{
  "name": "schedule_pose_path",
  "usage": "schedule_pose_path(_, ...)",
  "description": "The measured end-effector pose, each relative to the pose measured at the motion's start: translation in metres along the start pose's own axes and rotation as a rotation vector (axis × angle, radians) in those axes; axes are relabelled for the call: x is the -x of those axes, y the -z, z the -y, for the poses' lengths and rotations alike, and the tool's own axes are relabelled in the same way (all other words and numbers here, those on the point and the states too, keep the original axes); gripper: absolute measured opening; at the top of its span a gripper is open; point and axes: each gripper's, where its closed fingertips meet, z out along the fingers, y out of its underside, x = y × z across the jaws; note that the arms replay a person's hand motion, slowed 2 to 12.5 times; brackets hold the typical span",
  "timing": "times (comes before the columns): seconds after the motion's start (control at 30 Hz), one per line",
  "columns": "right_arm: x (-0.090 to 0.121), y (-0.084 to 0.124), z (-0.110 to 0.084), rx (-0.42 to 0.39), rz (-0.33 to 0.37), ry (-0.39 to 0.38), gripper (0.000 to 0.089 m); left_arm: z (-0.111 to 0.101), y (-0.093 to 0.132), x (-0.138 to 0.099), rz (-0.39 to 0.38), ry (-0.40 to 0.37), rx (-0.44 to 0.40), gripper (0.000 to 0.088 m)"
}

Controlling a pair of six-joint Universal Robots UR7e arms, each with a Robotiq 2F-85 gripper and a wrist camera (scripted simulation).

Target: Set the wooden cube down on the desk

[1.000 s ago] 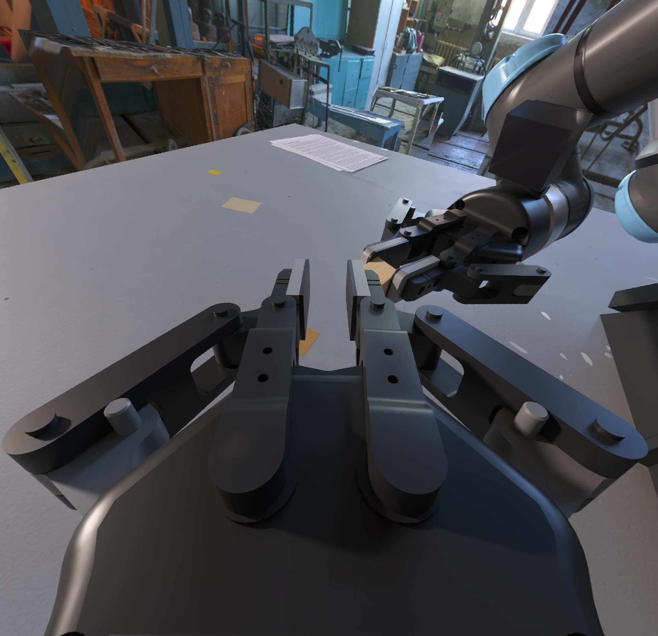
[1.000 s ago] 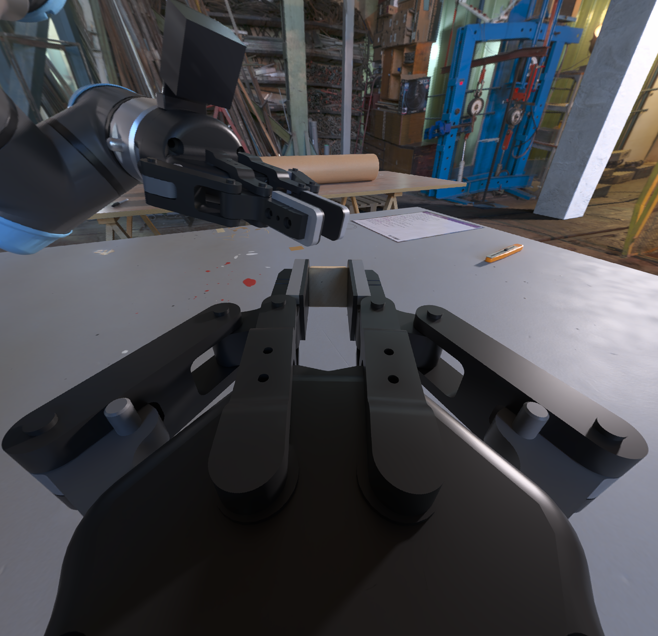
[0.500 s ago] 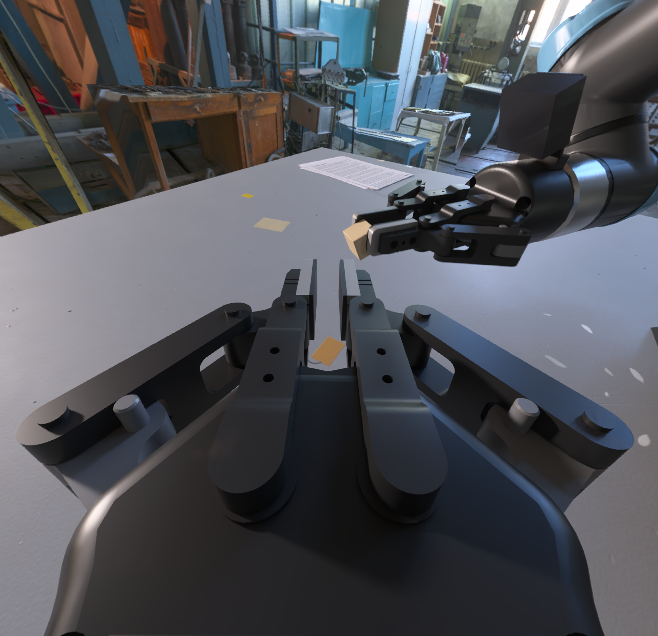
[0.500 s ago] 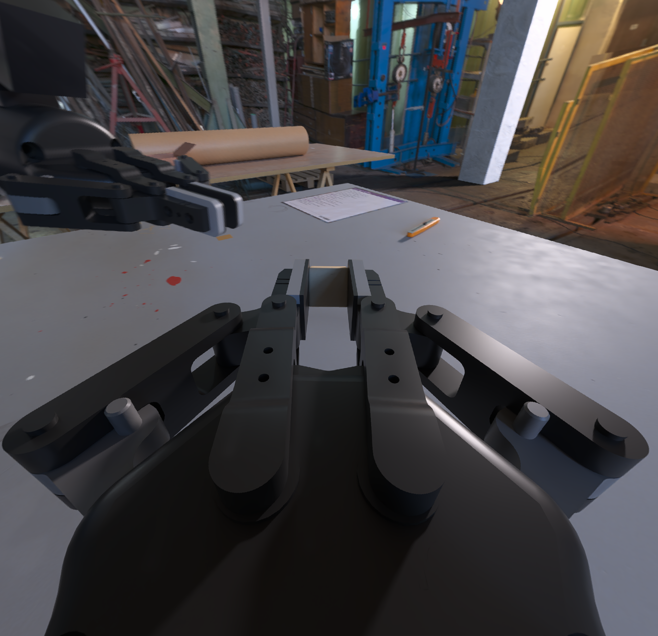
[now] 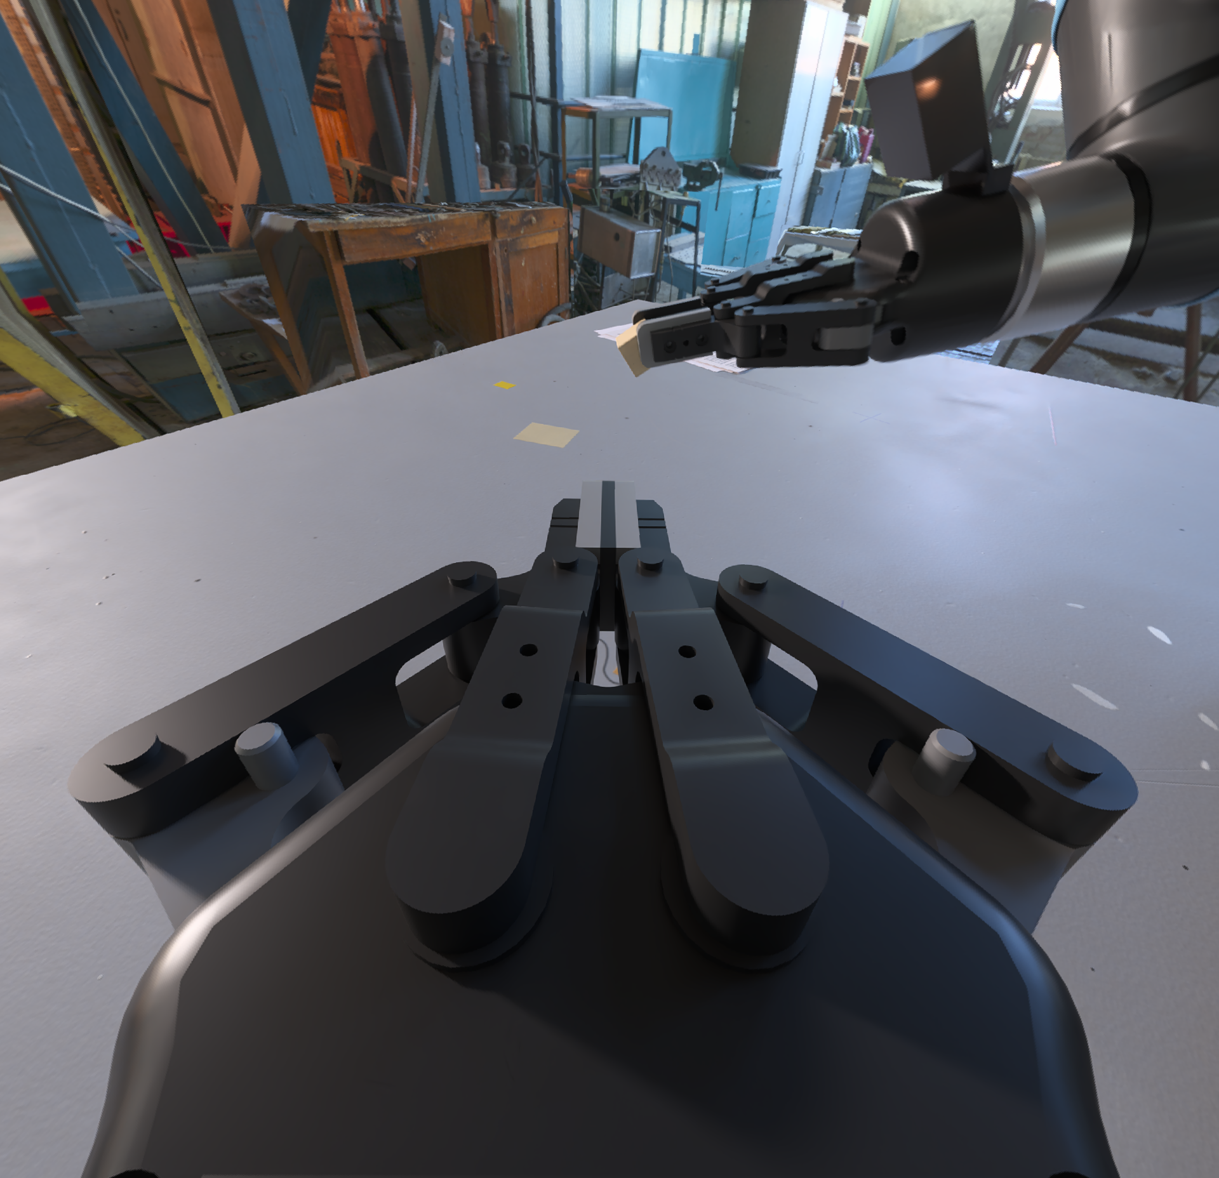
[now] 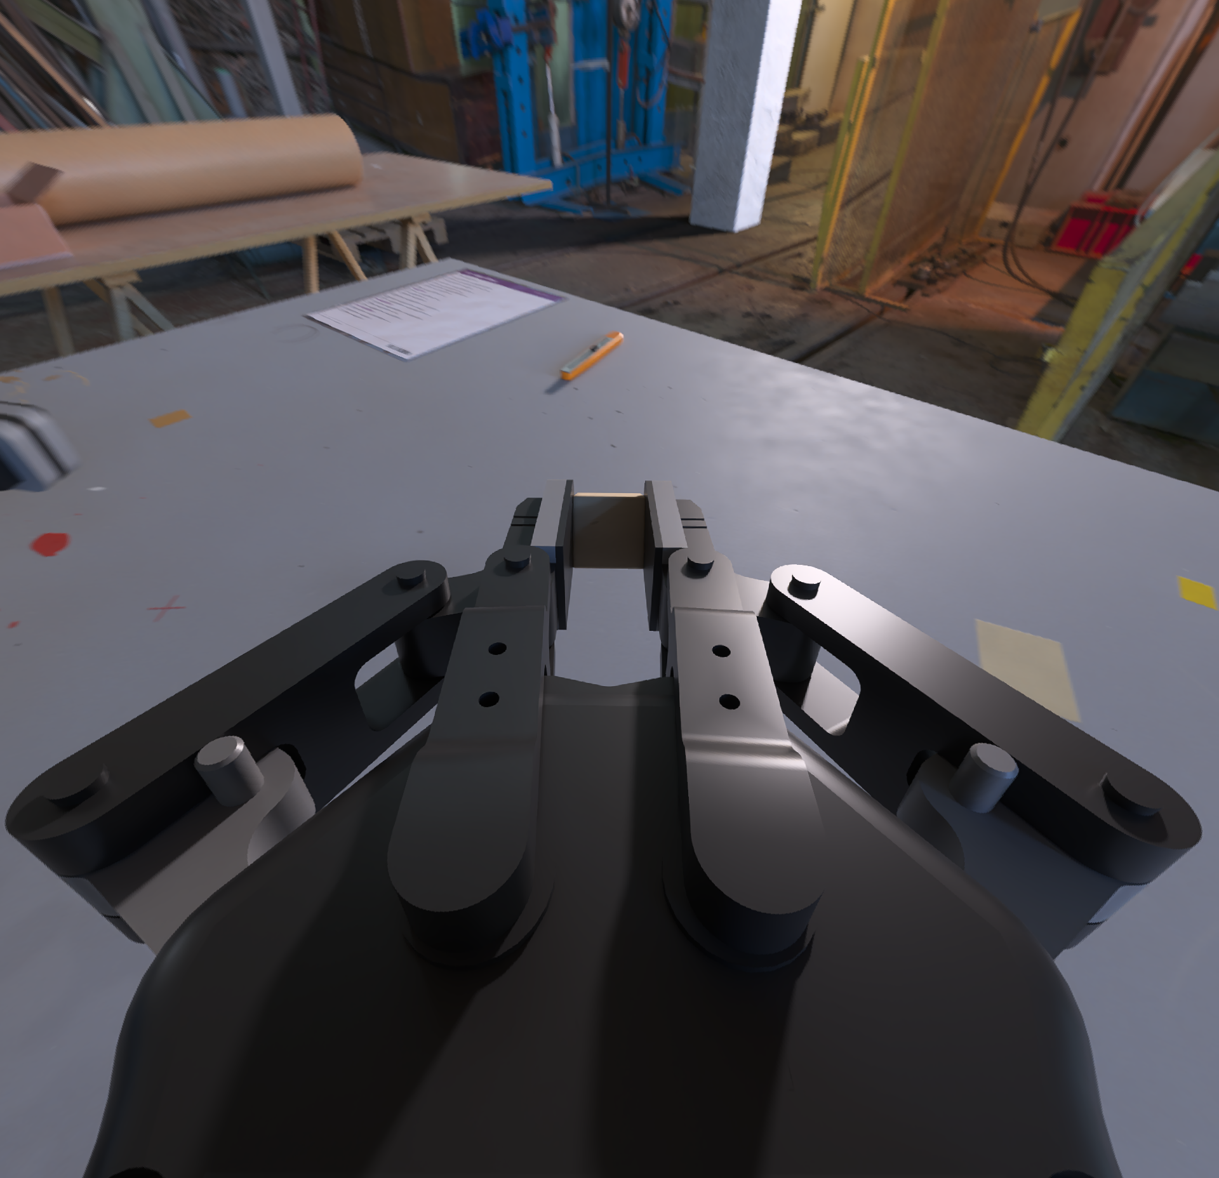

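Wooden cube (image 6: 605,530) sits clamped between the right claw (image 6: 607,525) fingertips, at twelve o'clock above the grey desk (image 6: 857,487). Left claw (image 5: 607,514) is pressed together, holding nothing.

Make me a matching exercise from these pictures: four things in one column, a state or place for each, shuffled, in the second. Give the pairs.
Things:
1. wooden cube
2. left gripper
3. orange pen
4. printed sheet

States or places:
A. jaws shut, holding nothing
B. flat near the desk's far edge
C. clamped in the right gripper, off the desk
D. lying on the desk, just right of the sheet

Pairs: 1-C, 2-A, 3-D, 4-B
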Motion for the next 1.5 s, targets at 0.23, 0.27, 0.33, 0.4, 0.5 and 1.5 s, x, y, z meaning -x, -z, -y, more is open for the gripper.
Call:
schedule_pose_path(0.23,-0.051,-0.016,-0.001,0.139,-0.113,-0.003,0.0189,-0.002,0.000,0.003,0.020,-0.014,0.003,0.0000)
schedule_pose_path(0.27,-0.057,-0.019,-0.001,0.161,-0.126,-0.004,0.0189,-0.003,-0.001,0.004,0.022,-0.016,0.004,0.0000)
schedule_pose_path(0.33,-0.070,-0.025,-0.003,0.207,-0.148,-0.006,0.0189,-0.004,-0.001,0.004,0.025,-0.020,0.006,0.0000)
schedule_pose_path(0.4,-0.084,-0.031,-0.006,0.257,-0.172,-0.011,0.0189,-0.005,-0.001,0.005,0.028,-0.024,0.008,0.0000)
schedule_pose_path(0.5,-0.104,-0.040,-0.012,0.332,-0.211,-0.016,0.0189,-0.006,-0.002,0.006,0.034,-0.030,0.012,0.0000)
schedule_pose_path(1.5,-0.214,-0.091,-0.111,0.885,-0.443,-0.225,0.0189,-0.021,-0.001,0.023,0.087,-0.061,0.037,0.0000)
